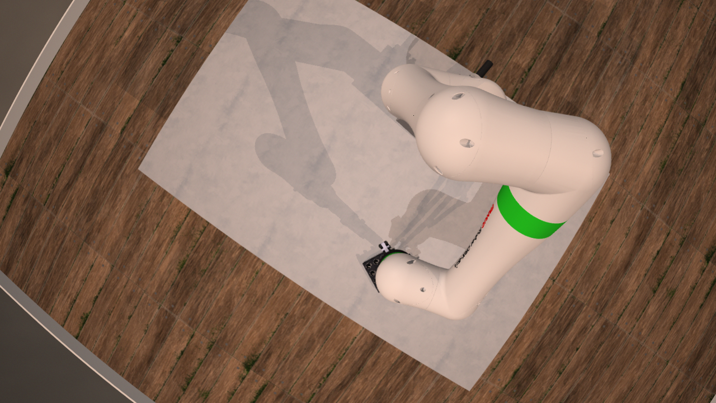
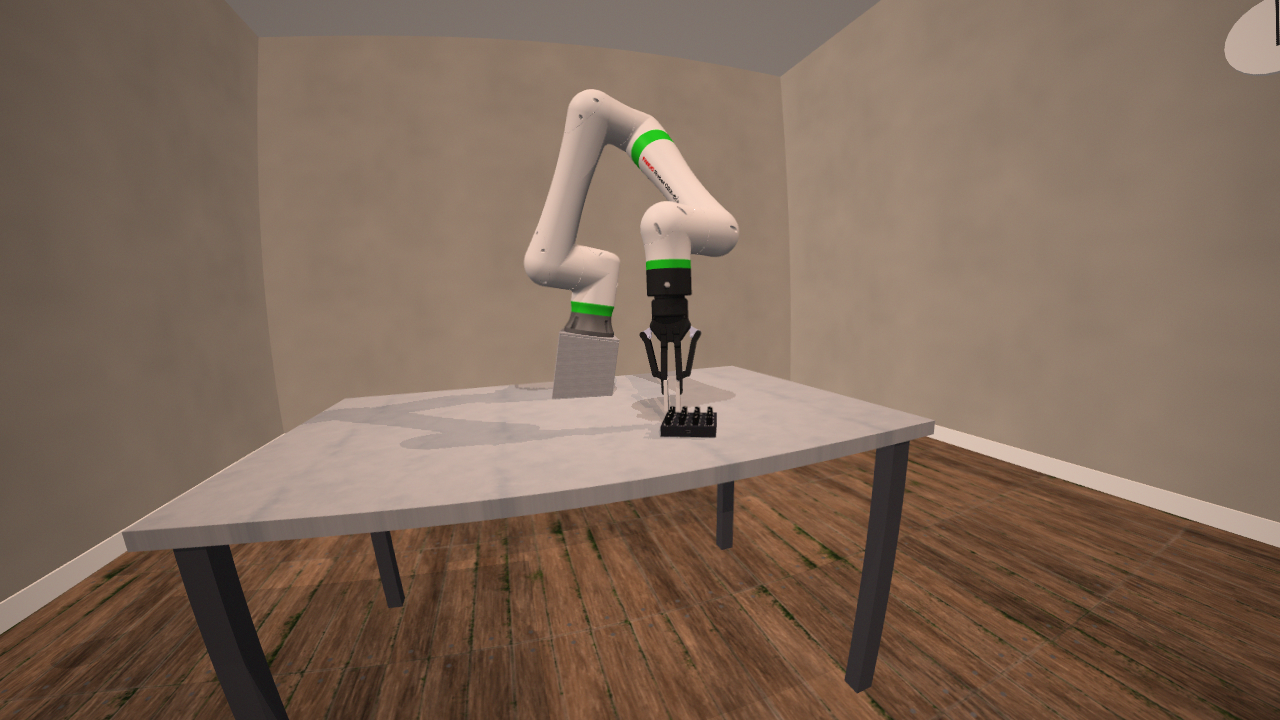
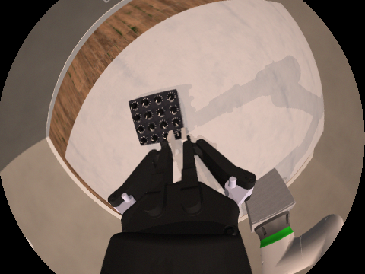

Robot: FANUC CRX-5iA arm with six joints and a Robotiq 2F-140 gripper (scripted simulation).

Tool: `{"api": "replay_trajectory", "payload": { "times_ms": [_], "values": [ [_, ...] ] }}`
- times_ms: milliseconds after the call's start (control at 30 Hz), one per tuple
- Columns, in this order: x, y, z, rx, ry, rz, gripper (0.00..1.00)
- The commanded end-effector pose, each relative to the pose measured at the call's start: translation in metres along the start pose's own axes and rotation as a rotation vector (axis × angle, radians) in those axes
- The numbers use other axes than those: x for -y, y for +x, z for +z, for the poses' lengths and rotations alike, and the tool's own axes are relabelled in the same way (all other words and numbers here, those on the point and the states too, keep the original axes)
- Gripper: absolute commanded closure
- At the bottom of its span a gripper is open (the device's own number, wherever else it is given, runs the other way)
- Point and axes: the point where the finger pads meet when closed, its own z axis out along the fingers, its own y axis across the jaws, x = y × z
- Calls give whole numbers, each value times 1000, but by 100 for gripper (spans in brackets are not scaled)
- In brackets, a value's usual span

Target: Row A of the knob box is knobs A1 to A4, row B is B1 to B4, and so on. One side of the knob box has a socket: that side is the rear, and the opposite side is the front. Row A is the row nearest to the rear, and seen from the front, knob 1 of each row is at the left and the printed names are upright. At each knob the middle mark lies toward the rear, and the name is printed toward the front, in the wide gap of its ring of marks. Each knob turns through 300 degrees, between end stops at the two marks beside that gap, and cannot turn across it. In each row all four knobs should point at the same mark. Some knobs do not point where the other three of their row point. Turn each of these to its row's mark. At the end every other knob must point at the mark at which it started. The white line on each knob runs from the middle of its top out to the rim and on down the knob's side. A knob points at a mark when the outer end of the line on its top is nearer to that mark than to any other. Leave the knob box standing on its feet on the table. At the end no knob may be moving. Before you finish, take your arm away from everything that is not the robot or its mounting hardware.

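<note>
The black knob box (image 2: 688, 421) stands on its feet on the marble table, right of the middle. In the wrist view the knob box (image 3: 157, 117) shows its four rows of small black knobs; the white lines and printed names are too small to read. My gripper (image 2: 671, 390) points straight down and hovers just above the box's left far corner. In the wrist view the gripper's (image 3: 176, 141) fingertips stand a little apart at the box's near edge, with a knob showing between them. From overhead the arm's wrist hides most of the box (image 1: 371, 265).
The arm's grey base block (image 2: 586, 363) stands at the back of the table (image 2: 537, 447). The box lies near the table's front right part, a short way from the front edge.
</note>
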Motion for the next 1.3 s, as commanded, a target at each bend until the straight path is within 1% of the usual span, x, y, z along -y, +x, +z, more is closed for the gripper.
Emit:
{"api": "replay_trajectory", "payload": {
  "times_ms": [0,300,467,1067,1167,1267],
  "values": [
    [0,0,-5,0,0,0,88],
    [0,0,-30,0,0,0,88],
    [0,0,-34,0,0,0,88],
    [0,0,-36,0,0,5,88],
    [0,0,-36,0,0,39,88],
    [0,0,-36,0,0,119,88]
  ]
}}
